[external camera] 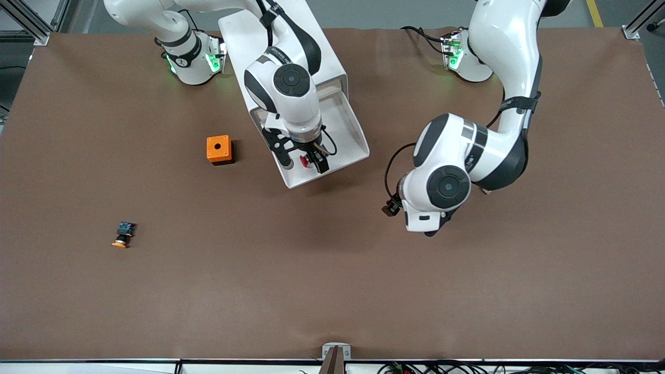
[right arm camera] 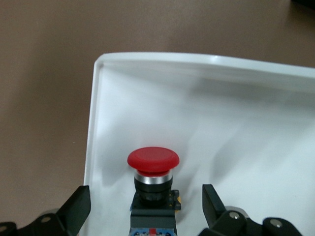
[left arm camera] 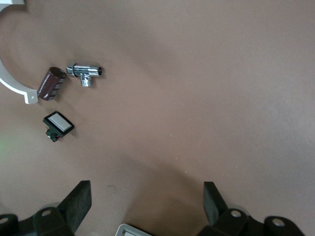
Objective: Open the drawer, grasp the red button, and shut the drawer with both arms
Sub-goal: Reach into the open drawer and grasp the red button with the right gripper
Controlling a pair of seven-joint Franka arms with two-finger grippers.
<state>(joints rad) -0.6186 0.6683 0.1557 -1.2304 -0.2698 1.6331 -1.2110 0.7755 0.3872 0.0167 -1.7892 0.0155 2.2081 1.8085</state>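
Observation:
The drawer (external camera: pixel 345 130) stands pulled out of the white cabinet (external camera: pixel 332 62) toward the front camera; its white tray fills the right wrist view (right arm camera: pixel 221 113). The red-capped button (external camera: pixel 304 160) lies in the drawer near its front edge. My right gripper (external camera: pixel 304 162) is low over it, open. In the right wrist view the button (right arm camera: pixel 153 160) sits between the fingers of that gripper (right arm camera: pixel 146 204), apart from both. My left gripper (external camera: pixel 430 228) hovers over bare table toward the left arm's end, open and empty (left arm camera: pixel 146 199).
An orange box with a round hole (external camera: pixel 218 149) stands beside the drawer. An orange-capped button (external camera: pixel 122 235) lies toward the right arm's end. The left wrist view shows a brown cylinder (left arm camera: pixel 51 83), a chrome fitting (left arm camera: pixel 84 73) and a white-faced black button (left arm camera: pixel 58 124).

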